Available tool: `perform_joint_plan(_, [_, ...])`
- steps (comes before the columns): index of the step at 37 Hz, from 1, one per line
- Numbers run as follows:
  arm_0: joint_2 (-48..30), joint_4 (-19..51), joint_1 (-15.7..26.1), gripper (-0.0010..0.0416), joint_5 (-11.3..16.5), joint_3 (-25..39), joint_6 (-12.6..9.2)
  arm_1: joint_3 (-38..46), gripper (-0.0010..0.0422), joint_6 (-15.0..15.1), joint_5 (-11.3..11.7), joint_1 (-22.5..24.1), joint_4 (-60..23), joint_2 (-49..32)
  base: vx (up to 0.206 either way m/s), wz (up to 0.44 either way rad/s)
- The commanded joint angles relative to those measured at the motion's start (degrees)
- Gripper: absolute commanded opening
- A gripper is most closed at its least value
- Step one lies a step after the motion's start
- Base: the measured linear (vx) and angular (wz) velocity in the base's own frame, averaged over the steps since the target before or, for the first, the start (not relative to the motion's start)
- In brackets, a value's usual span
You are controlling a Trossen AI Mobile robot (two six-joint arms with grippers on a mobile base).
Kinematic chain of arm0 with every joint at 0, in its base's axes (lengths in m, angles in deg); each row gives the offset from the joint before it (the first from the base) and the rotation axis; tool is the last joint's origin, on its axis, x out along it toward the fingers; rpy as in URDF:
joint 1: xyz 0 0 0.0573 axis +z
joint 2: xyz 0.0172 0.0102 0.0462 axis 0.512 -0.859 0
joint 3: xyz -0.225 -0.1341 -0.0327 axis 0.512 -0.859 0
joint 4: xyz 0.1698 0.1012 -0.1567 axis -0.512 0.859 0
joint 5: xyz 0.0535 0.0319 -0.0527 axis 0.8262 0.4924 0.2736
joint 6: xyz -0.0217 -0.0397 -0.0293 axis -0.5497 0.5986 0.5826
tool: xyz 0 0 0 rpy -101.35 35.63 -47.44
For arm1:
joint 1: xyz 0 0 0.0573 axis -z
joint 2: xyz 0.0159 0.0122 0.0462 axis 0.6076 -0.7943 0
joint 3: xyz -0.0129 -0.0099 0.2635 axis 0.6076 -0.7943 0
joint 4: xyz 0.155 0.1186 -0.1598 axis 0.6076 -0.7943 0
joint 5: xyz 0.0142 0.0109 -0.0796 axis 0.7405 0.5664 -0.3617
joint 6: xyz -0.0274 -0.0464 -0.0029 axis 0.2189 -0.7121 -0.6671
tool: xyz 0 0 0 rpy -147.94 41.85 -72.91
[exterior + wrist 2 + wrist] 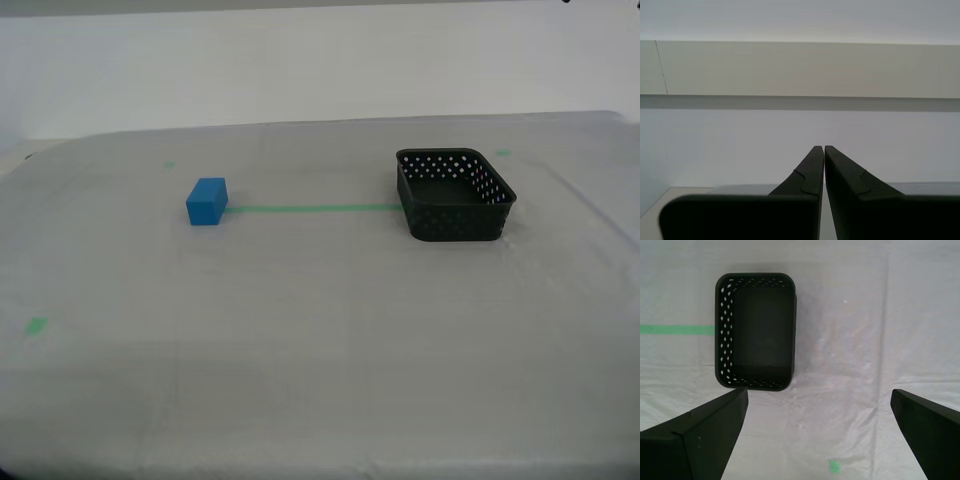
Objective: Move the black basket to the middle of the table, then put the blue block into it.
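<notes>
The black basket [455, 225] stands empty on the table [320, 340], toward the exterior view's right. Its left wall sits at one end of a green tape line [310, 209]. The blue block [206, 201] rests at the tape's other end, toward the exterior view's left. Just the fingertips of one gripper show in the exterior view, at its top right edge. My first gripper [819, 392] is open and hangs well above the table, looking down on the basket [724, 330], with nothing between its fingers. My second gripper [821, 147] is shut on nothing and faces a pale wall. The block is out of both wrist views.
Small green tape marks lie on the cloth: one [36, 325] near the exterior view's left edge, two more [168, 165] [502, 153] farther back. Another green mark [834, 466] shows beneath my first gripper. A white wall rises behind the table's far edge.
</notes>
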Motion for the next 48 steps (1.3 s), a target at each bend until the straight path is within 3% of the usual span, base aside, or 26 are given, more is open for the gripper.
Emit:
perform_joint_plan(1, [0.0, 0.0, 1.1, 0.0397, -0.1, 0.1, -0.9, 0.0, 0.0, 0.1, 0.0, 0.0, 0.3, 0.0, 0.0, 0.0])
perform_joint_plan(12, [-0.2, -1.1, 5.9, 0.0398, -0.2, 0.0, -4.7, 0.0, 0.0, 0.1, 0.0, 0.0, 0.3, 0.0, 0.0, 0.0])
perform_joint_plan(21, [-0.2, -3.2, 8.7, 0.0399, -3.6, 0.0, -8.2, 0.0, 0.0, 0.1, 0.0, 0.0, 0.3, 0.0, 0.0, 0.0])
perform_joint_plan(25, [-0.2, -2.8, 8.8, 0.0399, -3.6, 0.0, -8.7, 0.0, 0.0, 0.1, 0.0, 0.0, 0.3, 0.0, 0.0, 0.0])
perform_joint_plan(31, [-1.3, -2.4, 8.9, 0.0398, -6.1, 0.3, -8.8, 0.0, 0.0, 0.1, 0.0, 0.0, 0.3, 0.0, 0.0, 0.0])
perform_joint_plan(48, [-12.1, -5.3, 8.8, 0.04, -6.3, 0.6, -7.0, 0.0, 0.0, 0.1, 0.0, 0.0, 0.2, 0.0, 0.0, 0.0])
